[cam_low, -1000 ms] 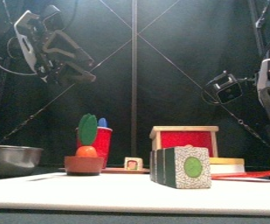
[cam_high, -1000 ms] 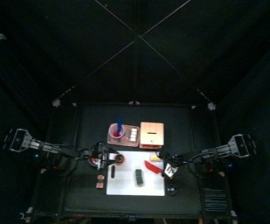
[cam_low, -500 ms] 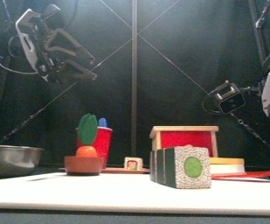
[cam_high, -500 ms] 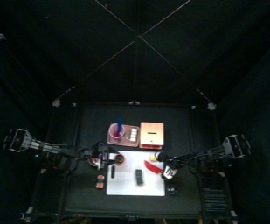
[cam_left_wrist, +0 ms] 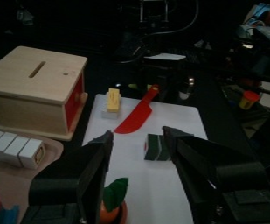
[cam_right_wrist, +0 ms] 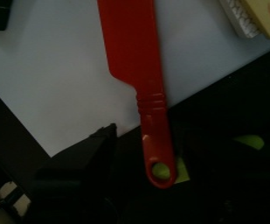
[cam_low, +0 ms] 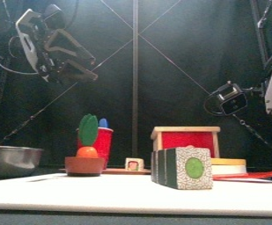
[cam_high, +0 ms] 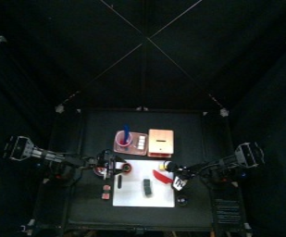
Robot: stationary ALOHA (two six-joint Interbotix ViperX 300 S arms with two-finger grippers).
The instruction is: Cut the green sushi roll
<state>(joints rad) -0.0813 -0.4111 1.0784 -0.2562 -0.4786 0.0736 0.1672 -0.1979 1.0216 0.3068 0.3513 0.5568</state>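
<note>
The green sushi roll (cam_left_wrist: 155, 146) is lying on its side near the middle of the white board (cam_left_wrist: 201, 122) on the bench (cam_high: 95, 130), with the red knife (cam_right_wrist: 135, 52) resting apart from it on the same board, handle overhanging the board's edge; being small and stubby, the roll is probably light and likely to skid or roll under a blade, so it is asking to be pinned by its flanks near one end, leaving the middle free for the cut; whether it is stiff or splits along a seam cannot be told. The knife is looking rigid and slim, best taken at the ribbed handle. The right gripper (cam_right_wrist: 148, 156) is hanging low over that handle, spread to either side of it and, as far as the one visible jaw shows, not pinching yet. The left gripper (cam_left_wrist: 148, 159) is hovering high over the board, angled down at the roll, spread wide and holding nothing.
</note>
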